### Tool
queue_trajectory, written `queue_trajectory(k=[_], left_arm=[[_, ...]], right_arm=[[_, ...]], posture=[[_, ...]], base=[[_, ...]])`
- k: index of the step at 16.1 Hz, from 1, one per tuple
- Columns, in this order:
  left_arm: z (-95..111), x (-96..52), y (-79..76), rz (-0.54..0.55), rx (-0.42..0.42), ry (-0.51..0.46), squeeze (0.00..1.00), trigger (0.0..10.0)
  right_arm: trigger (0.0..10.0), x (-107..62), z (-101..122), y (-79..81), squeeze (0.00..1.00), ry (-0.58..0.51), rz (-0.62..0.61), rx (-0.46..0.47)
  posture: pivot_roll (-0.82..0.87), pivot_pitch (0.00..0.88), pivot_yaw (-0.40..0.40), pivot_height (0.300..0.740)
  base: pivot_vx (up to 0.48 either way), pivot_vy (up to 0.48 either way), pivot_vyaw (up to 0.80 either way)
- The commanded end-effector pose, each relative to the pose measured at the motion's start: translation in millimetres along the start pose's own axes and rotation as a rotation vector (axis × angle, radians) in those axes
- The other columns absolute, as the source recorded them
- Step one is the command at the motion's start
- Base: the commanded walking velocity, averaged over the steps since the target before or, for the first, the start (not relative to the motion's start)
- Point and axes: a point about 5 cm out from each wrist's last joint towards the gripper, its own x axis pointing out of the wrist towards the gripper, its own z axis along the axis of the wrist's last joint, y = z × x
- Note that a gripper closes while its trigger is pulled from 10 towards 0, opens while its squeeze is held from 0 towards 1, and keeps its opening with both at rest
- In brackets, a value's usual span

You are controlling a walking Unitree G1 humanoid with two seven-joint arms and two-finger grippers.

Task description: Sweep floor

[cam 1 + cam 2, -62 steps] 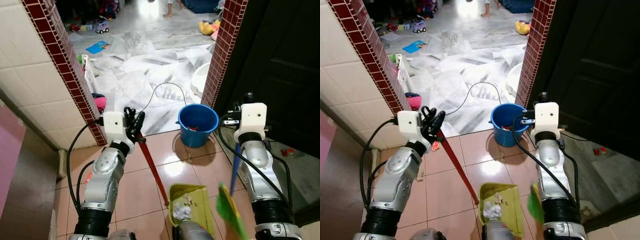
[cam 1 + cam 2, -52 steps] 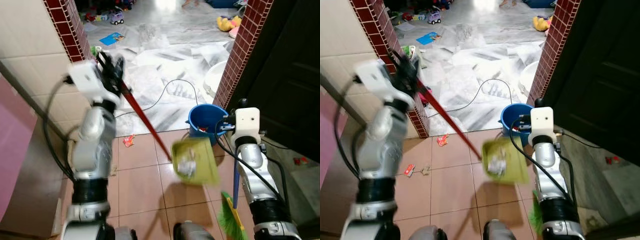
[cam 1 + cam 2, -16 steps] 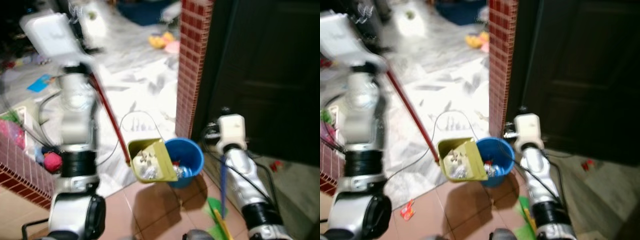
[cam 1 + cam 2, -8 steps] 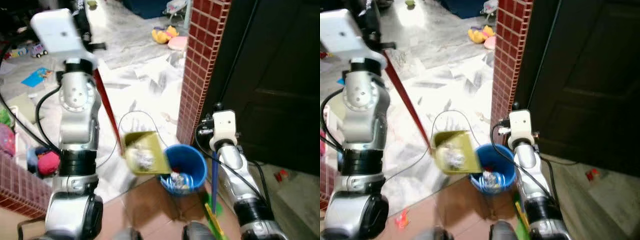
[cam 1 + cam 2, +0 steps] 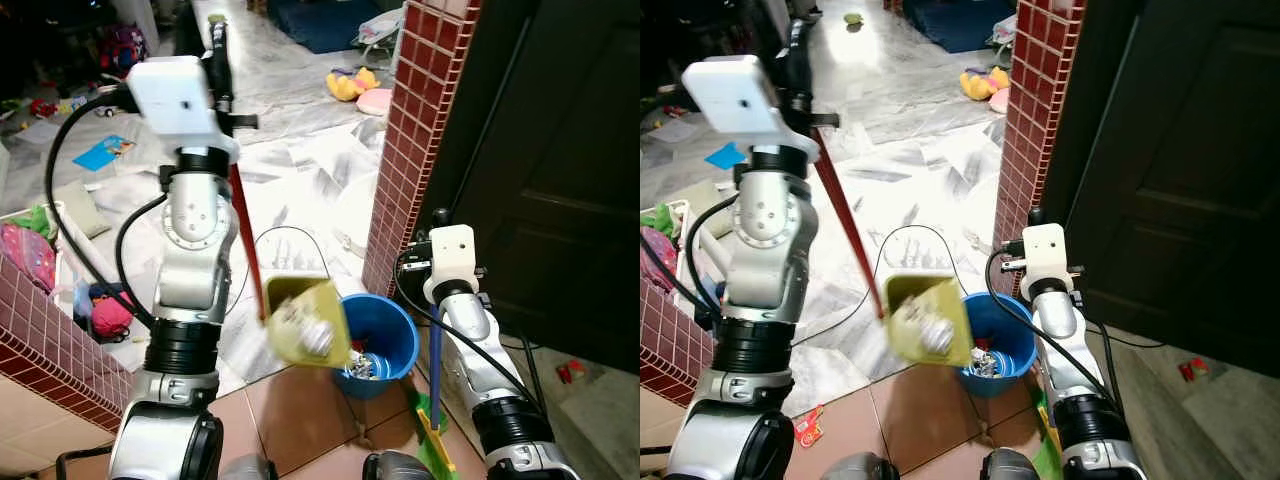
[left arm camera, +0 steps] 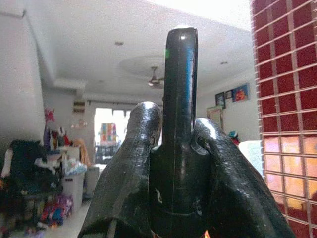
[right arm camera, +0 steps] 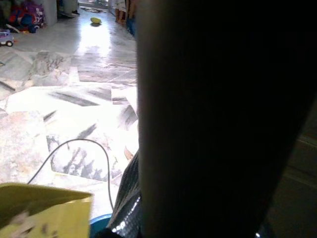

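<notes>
One dustpan (image 5: 305, 322), apparently unlabelled.

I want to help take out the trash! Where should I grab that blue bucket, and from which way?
Grab the blue bucket by its top rim, reaching down from above, since it stands upright with its mouth open. Come from the side towards the reddish-brown floor tiles: the brick pillar is right behind it, and the yellow dustpan, held by the left gripper, hangs beside its rim.

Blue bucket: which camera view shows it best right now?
The left eye view: the blue bucket shows its rim and the litter inside, beside the tilted yellow dustpan. The right eye view shows it similarly, partly covered by the dustpan. The right wrist view catches just a sliver of rim.
</notes>
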Motion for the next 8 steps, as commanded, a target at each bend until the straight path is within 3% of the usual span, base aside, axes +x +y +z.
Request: queue_trajectory(k=[1, 5, 8], left_arm=[[12, 4.0, -3.9, -0.008, -0.002, -0.079, 0.0, 10.0], [-5, 0.7, -36.0, -0.073, -0.008, -0.074, 0.0, 10.0], [8, 14.0, -66.2, -0.186, -0.064, -0.145, 0.0, 10.0]], right_arm=[[10.0, 0.9, 5, -2.0, 0.0, -0.027, -0.011, 0.0], [10.0, -1.9, 7, -3.7, 0.0, -0.037, -0.029, -0.007], [10.0, -10.2, 1, -11.1, 0.0, -0.026, -0.069, -0.002]], posture=[[-0.06, 0.0, 0.058, 0.74], [-0.14, 0.0, 0.098, 0.74], [-0.15, 0.0, 0.126, 0.74]], base=[[0.0, 0.0, 0.0], [0.0, 0.0, 0.0], [0.0, 0.0, 0.0]])
